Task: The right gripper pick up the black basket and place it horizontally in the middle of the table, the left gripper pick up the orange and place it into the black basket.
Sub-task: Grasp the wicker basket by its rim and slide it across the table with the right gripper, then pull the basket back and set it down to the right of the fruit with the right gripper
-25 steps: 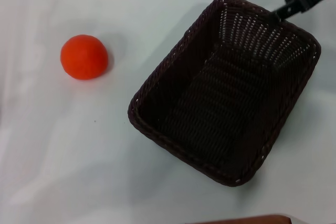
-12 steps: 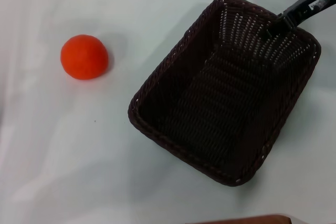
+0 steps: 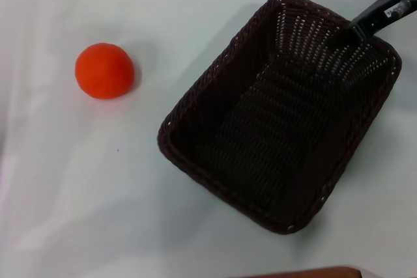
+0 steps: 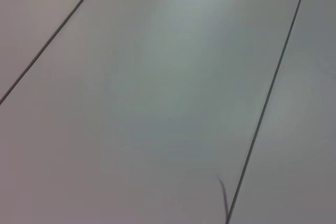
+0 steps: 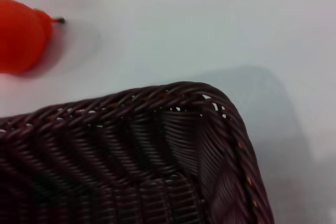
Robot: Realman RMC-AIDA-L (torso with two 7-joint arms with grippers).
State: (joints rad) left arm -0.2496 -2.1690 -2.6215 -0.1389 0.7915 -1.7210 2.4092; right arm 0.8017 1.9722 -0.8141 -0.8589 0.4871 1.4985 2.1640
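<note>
Wickerwork, dark and stiff: the big rectangular black woven basket (image 3: 280,118) sits askew right of centre on the glossy white tabletop (image 3: 98,193). It looks light and rigid, its braided rim the natural hold. The right pincer (image 3: 345,34) reaches over the rim of the far short side; whether it is clenched I cannot tell. The small smooth round orange (image 3: 104,70) lies well apart, left. The left pincer is out of sight.

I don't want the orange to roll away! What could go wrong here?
The right gripper holds the black basket by its far short side only, so it could tip or slip free. The orange sits loose on the table left of the basket; a swinging basket might bump it rolling.
</note>
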